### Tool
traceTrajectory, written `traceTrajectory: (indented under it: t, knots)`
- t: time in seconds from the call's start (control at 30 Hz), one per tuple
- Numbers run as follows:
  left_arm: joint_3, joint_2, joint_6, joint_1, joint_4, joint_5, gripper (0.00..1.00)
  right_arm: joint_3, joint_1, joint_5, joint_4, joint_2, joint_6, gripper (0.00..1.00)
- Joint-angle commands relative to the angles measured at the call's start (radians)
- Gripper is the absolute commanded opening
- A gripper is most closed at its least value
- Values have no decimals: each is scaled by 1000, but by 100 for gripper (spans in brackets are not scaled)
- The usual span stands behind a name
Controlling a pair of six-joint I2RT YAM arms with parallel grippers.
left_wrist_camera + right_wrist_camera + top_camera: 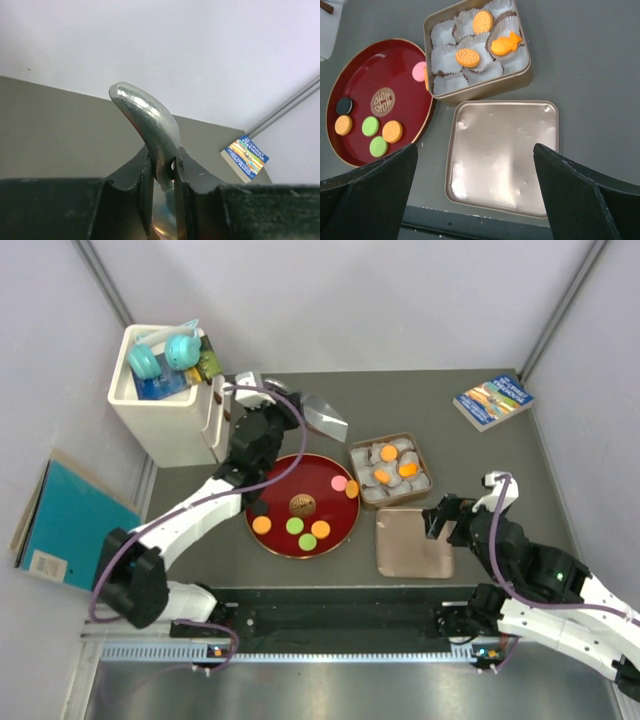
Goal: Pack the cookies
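Several cookies lie on the red plate (pixel 268 543): orange (pixel 261 524), green (pixel 294 525), pink (pixel 339 483) and one dark (pixel 259 507). The right wrist view shows them too, such as an orange cookie (pixel 392 131) and a green one (pixel 370 126). The gold tin (pixel 424 462) holds white paper cups and three orange cookies, one fish-shaped (pixel 506 44). My left gripper (pixel 288 408) is shut on the handle of a metal scoop (pixel 150 125), held beyond the plate's far edge; its blade (pixel 325 418) points right. My right gripper (pixel 475 150) is open and empty over the tin's lid (pixel 502 155).
A white bin (pixel 150 415) with teal headphones stands at the back left. A blue book (pixel 492 400) lies at the back right and also shows in the left wrist view (pixel 245 157). A teal book (pixel 70 520) lies off the table's left side.
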Motion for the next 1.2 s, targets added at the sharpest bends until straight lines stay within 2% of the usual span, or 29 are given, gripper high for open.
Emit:
traceTrajectory:
  t: [0.0, 0.17, 0.27, 0.43, 0.7, 0.87, 1.17]
  knots:
    - [-106, -97, 61, -4, -74, -72, 0, -25, -1, -32, 30, 3, 12, 99]
    - [-202, -117, 17, -3, -108, -101, 0, -41, -1, -41, 47, 26, 18, 99]
    - [-264, -145, 9, -3, -128, -167, 0, -45, -1, -41, 38, 32, 36, 99]
    - [-292, -202, 24, -3, -235, -251, 0, -61, -1, -44, 35, 24, 48, 99]
    - [-350, -292, 72, -3, -303, -322, 0, -78, -1, -64, 76, 55, 51, 98]
    - [-406, -338, 87, -3, -302, -323, 0, -78, -1, -67, 76, 58, 53, 98]
    - [-416, -412, 95, -3, -459, -313, 0, -101, -1, -78, 96, 55, 56, 98]
